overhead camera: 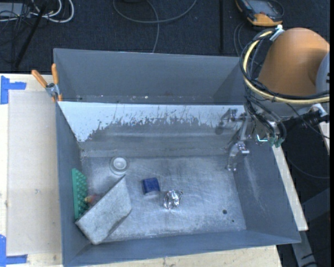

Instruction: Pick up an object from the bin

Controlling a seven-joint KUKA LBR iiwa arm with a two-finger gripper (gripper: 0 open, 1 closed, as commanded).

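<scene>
Reaching in from the right, the hand (235, 151) hangs by the grey metal bin's (156, 88) right wall; spread or closed, I cannot tell. A small blue block (151, 186) and a crumpled silvery wrapper (172, 198) lie well left.

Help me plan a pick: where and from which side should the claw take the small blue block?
Probably from straight above, closing across two opposite flat sides of the blue block. It lies apart from the crumpled shiny piece and the grey cloth, so both sides look free.
</scene>
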